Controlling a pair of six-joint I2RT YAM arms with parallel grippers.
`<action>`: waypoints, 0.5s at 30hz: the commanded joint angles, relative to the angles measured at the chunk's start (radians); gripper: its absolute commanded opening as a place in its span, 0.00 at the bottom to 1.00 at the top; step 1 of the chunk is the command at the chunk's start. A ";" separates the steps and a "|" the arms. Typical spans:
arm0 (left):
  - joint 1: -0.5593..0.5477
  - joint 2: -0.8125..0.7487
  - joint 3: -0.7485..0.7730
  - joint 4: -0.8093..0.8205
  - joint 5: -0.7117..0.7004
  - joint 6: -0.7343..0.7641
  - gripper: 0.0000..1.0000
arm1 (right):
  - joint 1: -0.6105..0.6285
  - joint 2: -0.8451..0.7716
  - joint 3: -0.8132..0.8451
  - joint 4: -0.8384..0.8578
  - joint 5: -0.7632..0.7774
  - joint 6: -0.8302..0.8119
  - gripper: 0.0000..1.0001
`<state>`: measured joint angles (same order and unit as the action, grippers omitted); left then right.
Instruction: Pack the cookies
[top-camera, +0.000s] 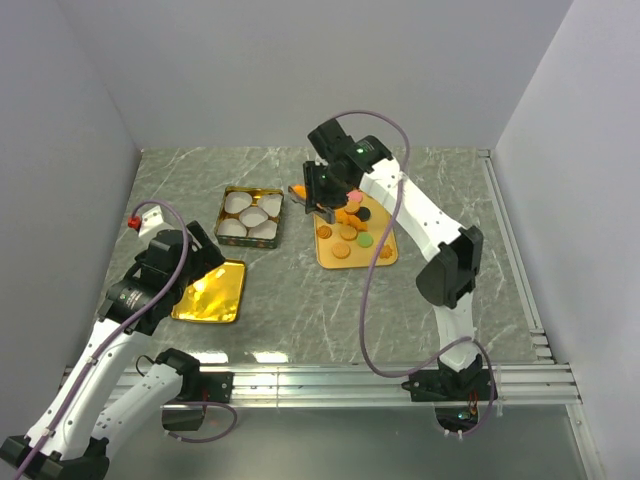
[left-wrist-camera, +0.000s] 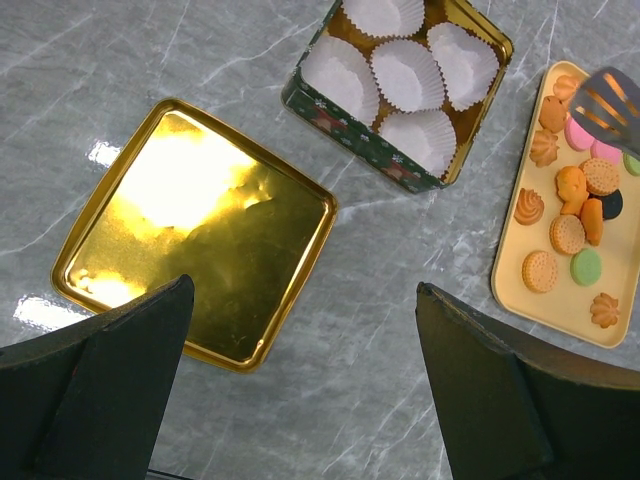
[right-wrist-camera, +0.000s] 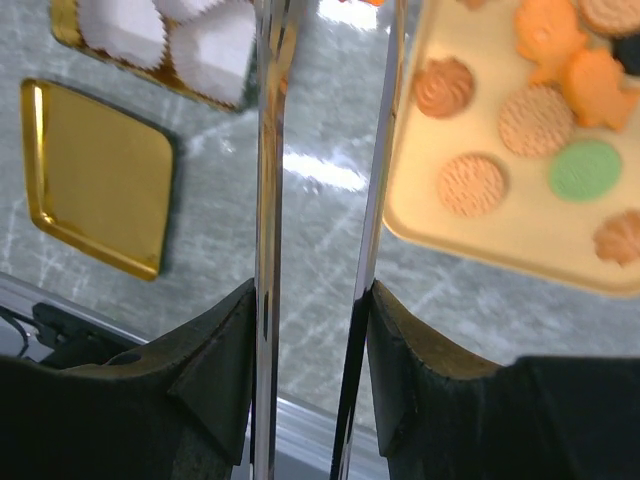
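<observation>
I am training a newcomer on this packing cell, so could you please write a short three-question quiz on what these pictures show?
1. True or false: the paper cups in the tin hold no cookies yet.
2. What is the right gripper clamped on? A) a spoon B) tongs C) a cookie
3. Fill the gap: the gold lid lies flat below the open ___ gripper.

Key: 1 true. 2 B. 3 left; the left gripper hangs over it with its jaws wide apart.
</observation>
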<state>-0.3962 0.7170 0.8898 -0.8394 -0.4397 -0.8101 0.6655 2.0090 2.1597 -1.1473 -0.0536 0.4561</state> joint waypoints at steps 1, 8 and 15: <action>0.007 -0.010 0.011 0.005 -0.019 -0.014 0.99 | 0.014 0.063 0.115 0.035 -0.072 0.000 0.41; 0.008 -0.007 0.011 0.002 -0.022 -0.015 0.99 | 0.026 0.146 0.215 0.124 -0.172 0.036 0.42; 0.010 -0.005 0.011 0.002 -0.022 -0.015 0.99 | 0.031 0.200 0.215 0.210 -0.223 0.073 0.43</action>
<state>-0.3912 0.7170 0.8898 -0.8398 -0.4427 -0.8104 0.6895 2.1765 2.3264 -1.0237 -0.2333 0.5083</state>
